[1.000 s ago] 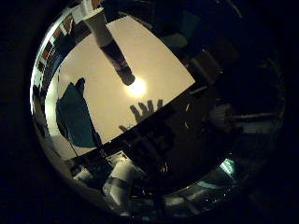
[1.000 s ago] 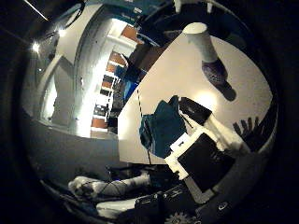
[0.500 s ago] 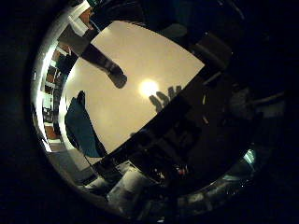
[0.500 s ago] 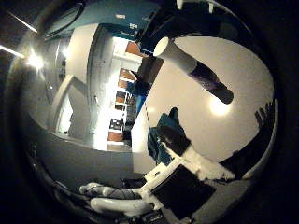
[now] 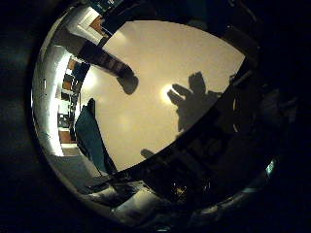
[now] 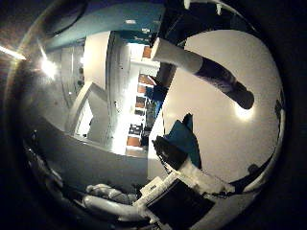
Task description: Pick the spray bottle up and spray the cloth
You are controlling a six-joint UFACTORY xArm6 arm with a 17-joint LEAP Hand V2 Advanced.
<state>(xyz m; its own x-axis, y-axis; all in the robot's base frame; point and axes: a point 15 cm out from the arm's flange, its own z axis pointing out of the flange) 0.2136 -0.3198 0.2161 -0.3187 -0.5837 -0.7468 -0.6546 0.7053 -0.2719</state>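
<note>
White table (image 5: 146, 111), lit room behind. Spray bottle (image 6: 201, 67) upright on table, long axis vertical. Teal cloth (image 5: 90, 138) near. Hand (image 6: 187, 179) grip: cannot tell.

The spray bottle (image 6: 206, 72) stands on the table (image 5: 194, 63), cloth (image 6: 184, 139) lying nearby.

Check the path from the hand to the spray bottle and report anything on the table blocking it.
Nothing visible blocks it. The spray bottle stands alone on the white table, with bare surface around it. The teal cloth lies apart from it, nearer the hand.
</note>
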